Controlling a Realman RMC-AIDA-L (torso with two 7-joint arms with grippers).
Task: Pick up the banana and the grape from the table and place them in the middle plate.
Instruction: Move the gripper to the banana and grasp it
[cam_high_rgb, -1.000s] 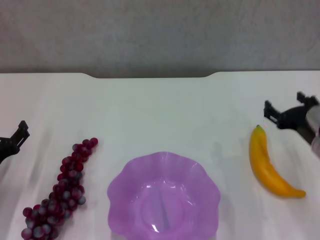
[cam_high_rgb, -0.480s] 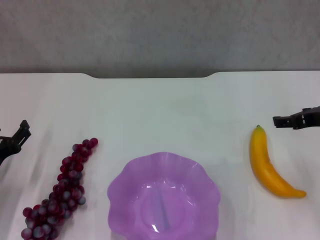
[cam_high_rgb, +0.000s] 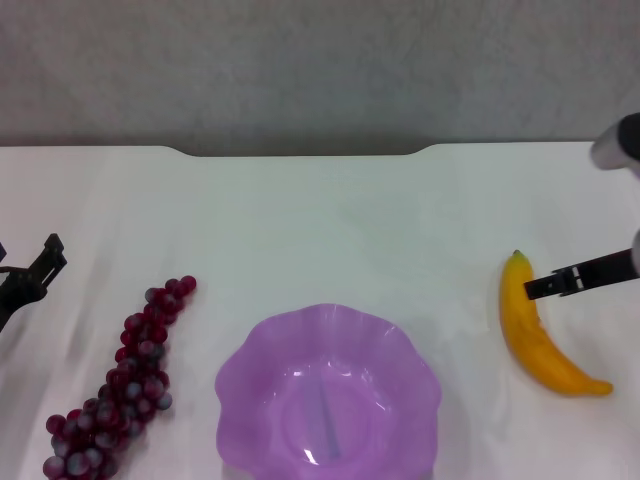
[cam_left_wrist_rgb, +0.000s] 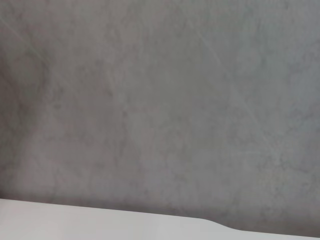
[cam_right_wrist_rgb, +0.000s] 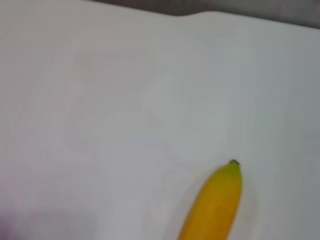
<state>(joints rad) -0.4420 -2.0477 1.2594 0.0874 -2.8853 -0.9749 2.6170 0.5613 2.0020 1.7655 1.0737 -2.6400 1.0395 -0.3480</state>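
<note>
Rightward on the table (cam_high_rgb: 330, 220): banana (cam_high_rgb: 535, 335), lying flat, green tip away from the robot. Right gripper (cam_high_rgb: 560, 283) over its upper part; finger state indiscernible. Left gripper (cam_high_rgb: 35, 270) beside grape (cam_high_rgb: 120, 380). Middle plate (cam_high_rgb: 328, 390) between both fruits.

plain grey mottled wall (cam_high_rgb: 320, 70) beyond the far edge, filling most of the left wrist view

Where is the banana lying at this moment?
In the head view the banana lies on the table at the robot's right, beside the middle plate, with the right gripper over its upper part.
</note>
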